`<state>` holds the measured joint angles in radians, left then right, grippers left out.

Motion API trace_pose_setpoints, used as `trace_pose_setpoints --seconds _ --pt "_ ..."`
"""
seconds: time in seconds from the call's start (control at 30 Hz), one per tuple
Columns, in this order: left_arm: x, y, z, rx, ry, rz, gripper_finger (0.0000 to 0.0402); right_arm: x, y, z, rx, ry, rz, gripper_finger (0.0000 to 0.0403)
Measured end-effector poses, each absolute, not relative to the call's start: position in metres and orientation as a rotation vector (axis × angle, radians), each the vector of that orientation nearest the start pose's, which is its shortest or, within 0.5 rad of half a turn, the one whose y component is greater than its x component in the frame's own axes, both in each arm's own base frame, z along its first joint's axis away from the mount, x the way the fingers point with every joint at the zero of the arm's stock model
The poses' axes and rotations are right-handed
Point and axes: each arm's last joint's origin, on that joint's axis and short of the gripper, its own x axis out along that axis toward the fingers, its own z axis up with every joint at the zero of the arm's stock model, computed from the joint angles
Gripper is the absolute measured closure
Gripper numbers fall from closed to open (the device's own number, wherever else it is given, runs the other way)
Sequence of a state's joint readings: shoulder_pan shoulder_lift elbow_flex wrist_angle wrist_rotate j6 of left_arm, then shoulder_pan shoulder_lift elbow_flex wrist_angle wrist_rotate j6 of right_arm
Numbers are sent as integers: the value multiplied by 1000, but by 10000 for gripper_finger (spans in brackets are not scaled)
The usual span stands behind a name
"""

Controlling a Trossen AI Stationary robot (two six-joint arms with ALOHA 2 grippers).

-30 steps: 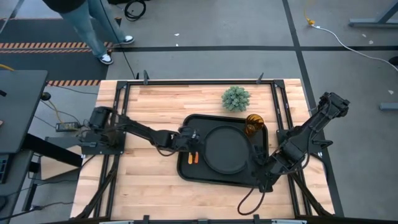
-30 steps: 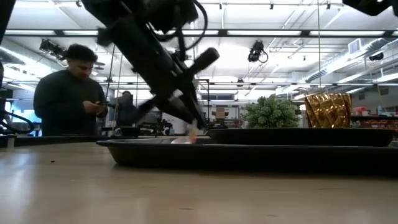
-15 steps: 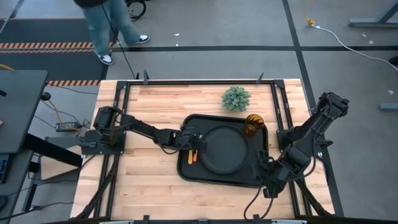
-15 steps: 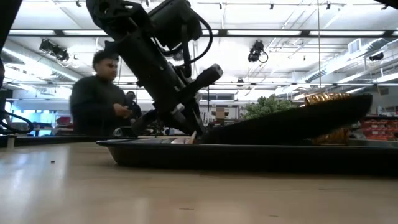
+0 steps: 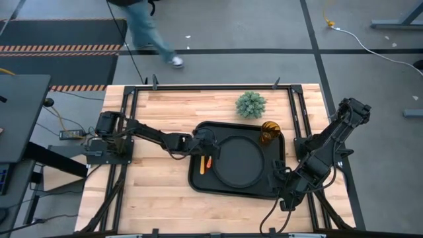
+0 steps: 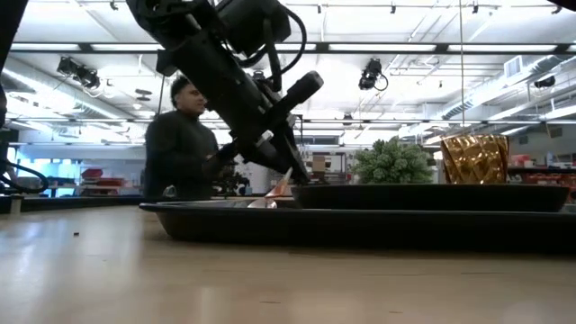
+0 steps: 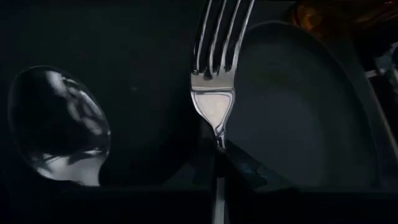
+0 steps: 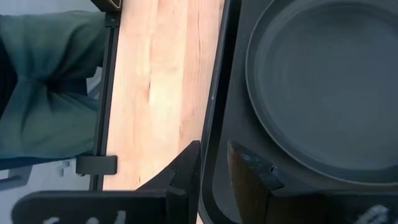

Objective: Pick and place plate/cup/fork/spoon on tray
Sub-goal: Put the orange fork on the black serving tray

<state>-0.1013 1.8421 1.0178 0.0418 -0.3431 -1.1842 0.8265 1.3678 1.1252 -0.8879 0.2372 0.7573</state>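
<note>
The black tray [image 5: 198, 182] lies mid-table. On it the round black plate [image 5: 241, 158] lies flat, and the amber cup [image 5: 269, 131] stands at its far right corner. My left gripper [image 5: 207, 147] is over the tray's left part, beside the plate, shut on the fork [image 7: 217, 74]. The fork's tines point toward the table's far side. The spoon's bowl [image 7: 56, 124] rests on the tray floor beside the fork. My right gripper [image 5: 283, 187] is at the tray's right rim near the front corner, part open above that rim. My left gripper pinches the fork's narrow neck [image 7: 217, 132], just behind the tines, between its two fingers. The fingers slant down from the table's left, and the fork's handle runs from them toward the table's near edge. My right gripper [image 8: 212, 150] hovers above the tray's raised rim [image 8: 214, 121], holding nothing. One finger [image 8: 186, 171] is outside over the wood and one [image 8: 249, 171] is over the tray. It comes steeply from above. The tray lies flat on the table.
A fuzzy green plant ball [image 5: 251, 104] sits on the wood just beyond the tray's far edge. Bare wood lies left of and in front of the tray. A person [image 6: 184, 144] walks past beyond the table's far side.
Half a second ago the plate's right side stood tipped up off the tray; it lies flat again now. My right gripper has gone from the plate's right side toward the table's near edge, to the tray's rim. My left gripper has shifted a little toward the far edge with the fork.
</note>
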Motion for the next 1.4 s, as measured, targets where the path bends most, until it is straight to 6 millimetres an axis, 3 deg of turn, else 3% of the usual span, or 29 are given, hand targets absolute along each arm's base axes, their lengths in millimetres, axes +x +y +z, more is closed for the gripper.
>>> trace_pose_setpoints --seconds 0.3,0.57,1.0,1.4 --pt "356 -24 143 -895 602 781 377 181 187 275 72 1085 130 316" --pt "357 -26 144 -931 574 791 377 183 185 275 71 1075 112 316" --pt "357 -48 146 -1036 522 777 377 184 184 275 72 1074 111 316" --pt "360 -63 122 -1040 562 766 381 180 191 276 86 1050 140 316"
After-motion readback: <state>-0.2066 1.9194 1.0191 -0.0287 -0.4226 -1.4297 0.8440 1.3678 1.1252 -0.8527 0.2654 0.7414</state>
